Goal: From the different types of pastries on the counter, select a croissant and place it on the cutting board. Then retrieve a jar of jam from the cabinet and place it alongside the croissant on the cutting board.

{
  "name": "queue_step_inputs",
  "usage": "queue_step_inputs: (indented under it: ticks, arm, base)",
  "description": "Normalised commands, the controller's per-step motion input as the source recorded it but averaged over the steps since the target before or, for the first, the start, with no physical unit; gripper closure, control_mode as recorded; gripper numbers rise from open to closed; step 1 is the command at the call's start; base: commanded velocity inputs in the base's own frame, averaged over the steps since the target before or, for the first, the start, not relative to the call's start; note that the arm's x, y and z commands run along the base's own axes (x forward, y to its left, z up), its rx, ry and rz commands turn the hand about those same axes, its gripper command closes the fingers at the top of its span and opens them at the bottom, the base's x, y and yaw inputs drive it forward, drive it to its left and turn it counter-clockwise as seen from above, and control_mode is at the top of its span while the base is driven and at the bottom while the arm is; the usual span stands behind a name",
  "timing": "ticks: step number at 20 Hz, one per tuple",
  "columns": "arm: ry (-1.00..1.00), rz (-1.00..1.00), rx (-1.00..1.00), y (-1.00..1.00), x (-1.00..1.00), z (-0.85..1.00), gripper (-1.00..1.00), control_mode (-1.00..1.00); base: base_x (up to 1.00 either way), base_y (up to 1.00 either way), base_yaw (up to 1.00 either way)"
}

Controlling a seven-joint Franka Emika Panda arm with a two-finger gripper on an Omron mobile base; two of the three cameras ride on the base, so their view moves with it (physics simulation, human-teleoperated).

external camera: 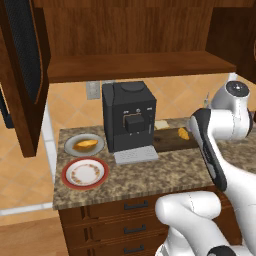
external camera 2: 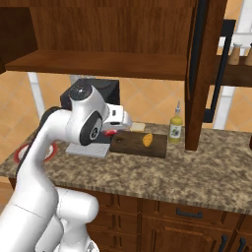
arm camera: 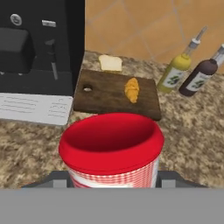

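From the left base camera I see the small golden croissant (external camera: pixel 183 133) already lying on the dark wooden cutting board (external camera: pixel 167 141), which sits just right of the tall black coffee machine (external camera: pixel 129 116). My white forearm crosses in front of the board's right end, so I can't judge free space there. A second pastry rests on the grey plate (external camera: pixel 84 145) at the far left, beside a red-rimmed plate (external camera: pixel 85 173).

From the right base camera, the board (external camera 2: pixel 130 144) is clearer: the croissant (external camera 2: pixel 147 140) lies right of centre, leaving bare wood on the left. A yellow-green squeeze bottle (external camera 2: pixel 175 126) stands just past the board's right edge. A glimpse of red shows at my wrist, near the machine's grey drip tray (external camera 2: pixel 88 150).

From the hand camera, the red-lidded jam jar with checked label (arm camera: pixel 111 151) sits at the gripper (arm camera: pixel 113 181), whose fingers I take to be clamped on it, though the pads are hidden. My worries: lowering onto the croissant (arm camera: pixel 131 89), clipping the coffee machine (arm camera: pixel 37 41) on the approach, or setting the jar half off the board's (arm camera: pixel 105 94) near edge so it tips.
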Motion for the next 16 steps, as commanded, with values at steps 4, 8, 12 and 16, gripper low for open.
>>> queue_step_inputs:
  ticks: [4,8,12,16]
  arm:
    - [0.0,0.07,0.0,-0.12,0.67,-0.43,1.0,-1.0]
    - [-0.03,0.1,0.0,-0.22,0.43,-0.69,1.0,-1.0]
    - [-0.11,0.08,0.0,-0.03,0.21,-0.7,1.0,-1.0]
    - [-0.01,0.0,0.01,0.07,0.38,-0.23,1.0,-1.0]
  base:
    - [0.0,0.0,0.0]
    - [0.0,0.0,0.0]
    - [0.0,0.0,0.0]
    - [0.0,0.0,0.0]
